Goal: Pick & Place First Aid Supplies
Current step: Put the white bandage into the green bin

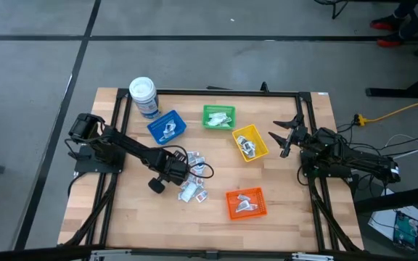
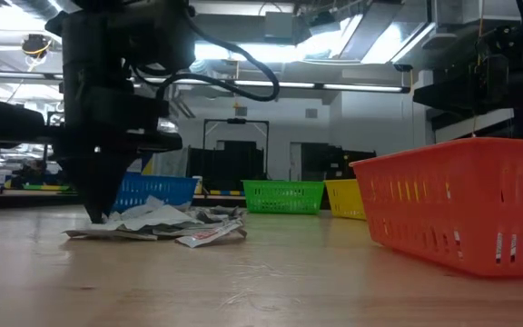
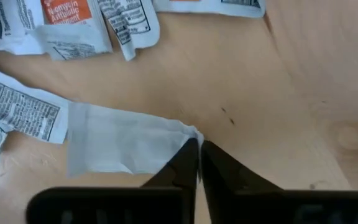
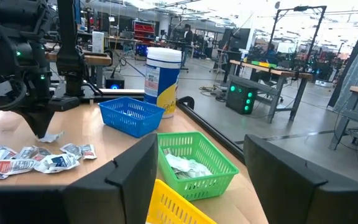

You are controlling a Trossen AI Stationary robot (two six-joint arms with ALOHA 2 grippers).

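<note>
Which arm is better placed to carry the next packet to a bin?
Left. The left gripper is down at the loose pile, shut on the corner of a white packet. The right gripper hangs open beside the yellow bin, away from the pile.

White-lidded jar point(image 1: 144, 96) stands beside the blue bin point(image 1: 167, 127).

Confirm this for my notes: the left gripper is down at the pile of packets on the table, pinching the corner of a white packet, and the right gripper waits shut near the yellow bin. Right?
Not quite. The right gripper waits open, not shut; the right wrist view shows its fingers spread wide. The rest holds: the left gripper is down at the pile of packets, pinching the corner of a white packet, and the yellow bin is beside the right gripper.
</note>
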